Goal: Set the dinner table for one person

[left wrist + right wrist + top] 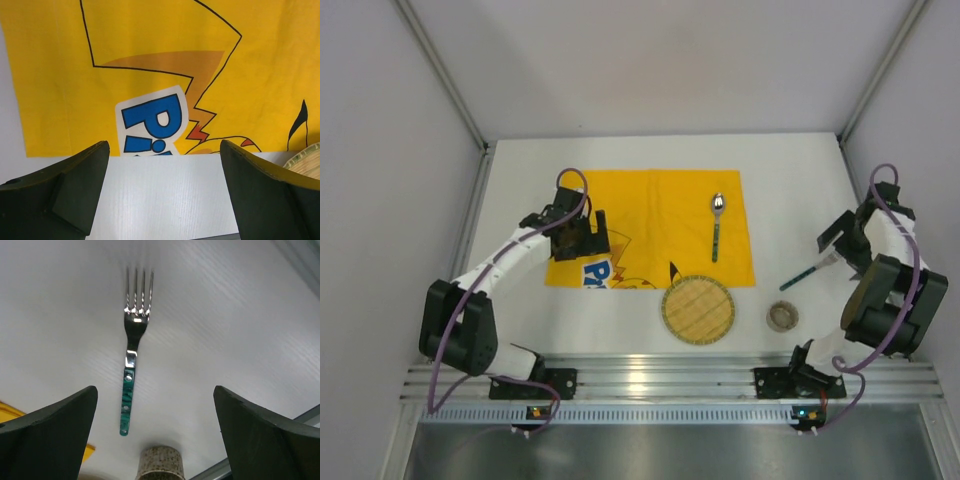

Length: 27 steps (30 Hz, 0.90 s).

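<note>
One spoon [717, 226] is laid on the mat [650, 200], one fork [809, 271] right of it; left pincer [164, 145] and right pincer [155, 390] are released.

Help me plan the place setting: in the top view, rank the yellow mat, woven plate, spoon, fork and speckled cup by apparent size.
1. yellow mat
2. woven plate
3. spoon and fork, alike in length, not ranked apart
4. speckled cup
</note>
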Motion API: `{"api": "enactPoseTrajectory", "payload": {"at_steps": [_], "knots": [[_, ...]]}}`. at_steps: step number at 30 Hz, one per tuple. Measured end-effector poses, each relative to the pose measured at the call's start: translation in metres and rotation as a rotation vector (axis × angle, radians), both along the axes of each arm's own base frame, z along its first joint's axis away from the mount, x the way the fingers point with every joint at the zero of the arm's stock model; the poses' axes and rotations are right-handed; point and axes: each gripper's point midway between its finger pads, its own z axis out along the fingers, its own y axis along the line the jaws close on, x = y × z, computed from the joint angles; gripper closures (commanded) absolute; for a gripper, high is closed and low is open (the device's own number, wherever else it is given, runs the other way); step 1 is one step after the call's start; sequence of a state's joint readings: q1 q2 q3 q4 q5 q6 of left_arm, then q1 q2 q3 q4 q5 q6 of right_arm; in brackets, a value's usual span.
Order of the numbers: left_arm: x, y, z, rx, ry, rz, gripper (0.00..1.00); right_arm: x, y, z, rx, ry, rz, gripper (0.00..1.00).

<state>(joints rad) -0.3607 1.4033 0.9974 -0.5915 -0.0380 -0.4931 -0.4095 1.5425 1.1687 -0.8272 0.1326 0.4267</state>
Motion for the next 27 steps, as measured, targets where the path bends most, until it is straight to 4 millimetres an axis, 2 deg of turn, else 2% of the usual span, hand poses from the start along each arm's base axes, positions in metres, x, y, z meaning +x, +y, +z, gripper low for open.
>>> {"api": "enactPoseTrajectory", "payload": {"at_steps": [4,6,12,18,21,22,24,25,27], "knots": [[0.007,-0.005,-0.007,0.003,0.022,-0.022,0.03,-0.037,0.022,-0.043,0.129,0.107,-0.033,0.02],[0.012,-0.008,-0.005,0.000,0.018,-0.033,0.03,-0.043,0.030,-0.052,0.175,0.128,-0.033,0.06],[0.017,-0.014,-0.001,-0.021,0.009,-0.054,0.03,-0.026,0.035,-0.065,0.244,0.096,-0.027,0.11],[0.017,-0.014,-0.001,-0.022,0.009,-0.052,0.03,-0.004,0.034,-0.073,0.239,0.091,0.002,0.27],[0.016,-0.014,-0.002,-0.023,0.012,-0.049,0.03,0.006,0.040,-0.077,0.183,0.130,0.071,0.39],[0.015,-0.014,-0.003,-0.024,0.014,-0.047,0.03,0.008,0.044,-0.078,0.160,0.148,0.098,0.53],[0.014,-0.013,-0.005,-0.023,0.020,-0.045,0.03,0.013,0.049,-0.079,0.125,0.171,0.147,0.71],[0.013,-0.013,-0.005,-0.023,0.023,-0.043,0.03,0.016,0.053,-0.079,0.113,0.177,0.168,0.85],[0.013,-0.013,-0.006,-0.024,0.023,-0.043,0.04,0.021,0.058,-0.078,0.096,0.181,0.199,1.00]]}}
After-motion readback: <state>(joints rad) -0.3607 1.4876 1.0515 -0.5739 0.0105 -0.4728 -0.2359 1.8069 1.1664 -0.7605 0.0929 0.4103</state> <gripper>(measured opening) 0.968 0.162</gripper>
